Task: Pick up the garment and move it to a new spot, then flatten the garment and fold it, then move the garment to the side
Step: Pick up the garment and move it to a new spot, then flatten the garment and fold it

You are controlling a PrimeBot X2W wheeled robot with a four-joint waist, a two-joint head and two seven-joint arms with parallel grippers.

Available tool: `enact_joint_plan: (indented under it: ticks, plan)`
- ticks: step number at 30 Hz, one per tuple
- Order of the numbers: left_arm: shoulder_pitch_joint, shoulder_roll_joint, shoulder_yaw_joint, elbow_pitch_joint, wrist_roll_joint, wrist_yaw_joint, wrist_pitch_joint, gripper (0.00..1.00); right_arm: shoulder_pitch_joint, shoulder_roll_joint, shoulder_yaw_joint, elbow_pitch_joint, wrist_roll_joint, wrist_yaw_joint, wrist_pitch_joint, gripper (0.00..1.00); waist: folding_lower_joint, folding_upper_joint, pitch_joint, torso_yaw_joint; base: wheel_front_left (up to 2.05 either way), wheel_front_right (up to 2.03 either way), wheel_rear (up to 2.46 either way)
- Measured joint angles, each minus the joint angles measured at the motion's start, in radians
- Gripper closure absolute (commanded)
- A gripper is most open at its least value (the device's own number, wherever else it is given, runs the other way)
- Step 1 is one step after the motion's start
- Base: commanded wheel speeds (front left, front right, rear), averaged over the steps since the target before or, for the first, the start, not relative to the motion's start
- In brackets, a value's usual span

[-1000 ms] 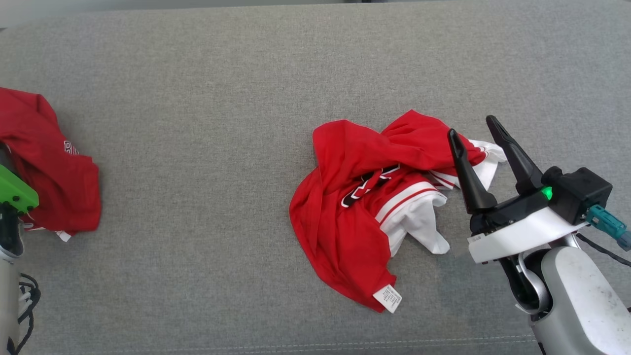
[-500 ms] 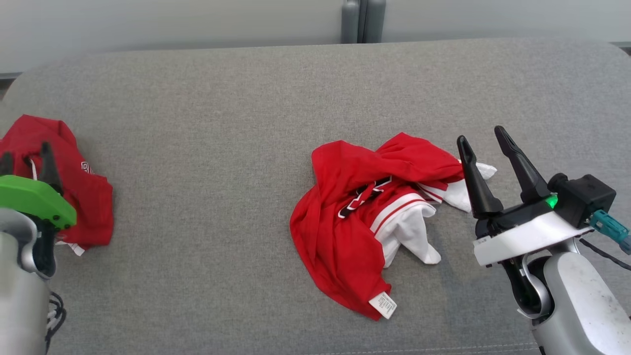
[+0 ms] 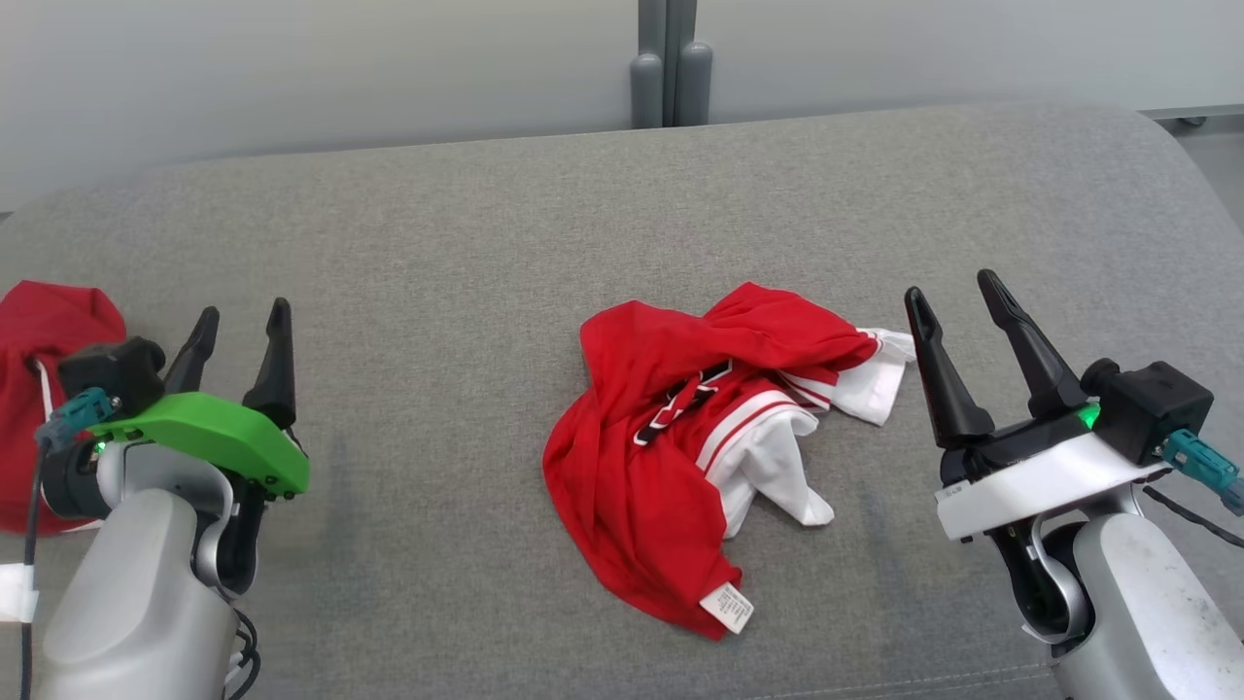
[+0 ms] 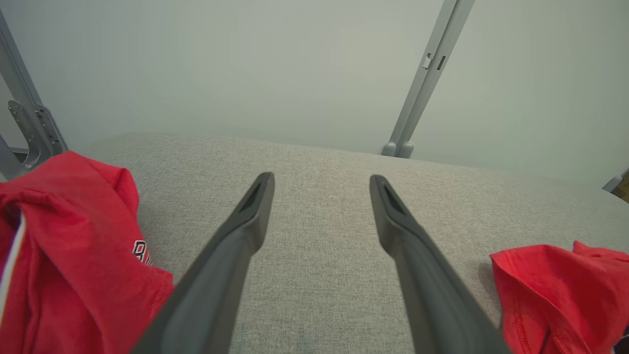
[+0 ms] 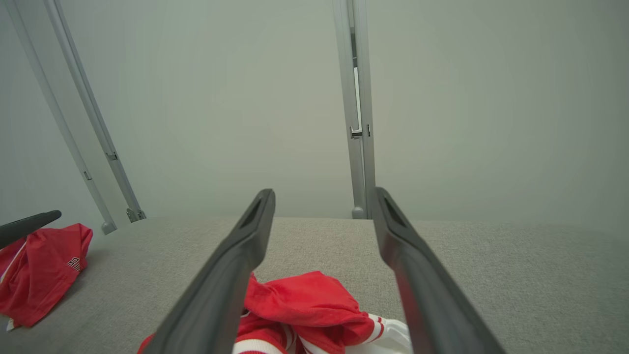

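The garment (image 3: 641, 486) is soft matt cloth; the cushion (image 3: 437, 243) is coarse, matt grey woven fabric.

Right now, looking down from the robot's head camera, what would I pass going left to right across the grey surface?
Bunched red garment → left gripper, open → crumpled red-and-white garment → right gripper, open.

You have a grey fabric cushion (image 3: 437, 243) carrying a crumpled red-and-white jersey (image 3: 632, 486) mid-surface and a second red garment (image 3: 39, 321) at its left edge.
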Motion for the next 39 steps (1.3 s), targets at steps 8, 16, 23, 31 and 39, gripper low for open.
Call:
enact_joint_plan:
  ticks: [8,16,23,31,39]
  plan:
    - [0.072,-0.038,-0.015,-0.106,0.000,0.005,-0.011,0.00,0.005,-0.004,-0.002,0.002,0.000,0.000,0.000,0.00,0.0000,0.0000,-0.008,-0.053,0.00,0.00,0.00]
    - [0.144,-0.049,-0.017,-0.222,0.026,0.043,-0.027,0.00,0.022,-0.004,-0.007,0.003,0.001,0.000,-0.001,0.00,0.0000,0.0000,-0.019,-0.105,0.00,0.00,0.00]
    - [0.210,-0.086,-0.025,-0.311,0.039,0.066,-0.028,0.00,0.055,-0.021,-0.031,0.000,0.003,-0.016,-0.009,0.00,0.0000,0.0000,-0.023,-0.121,0.00,0.00,0.00]
    - [0.261,-0.085,-0.044,-0.386,0.061,0.097,-0.028,0.00,0.061,-0.027,-0.036,-0.009,0.003,-0.016,-0.009,0.00,0.0000,0.0000,-0.016,-0.115,0.00,0.00,0.00]
    - [0.297,-0.085,-0.046,-0.443,0.065,0.106,-0.028,0.00,0.061,-0.031,-0.036,-0.015,0.009,-0.016,-0.009,0.00,0.0000,0.0000,-0.008,-0.111,0.00,0.00,0.00]
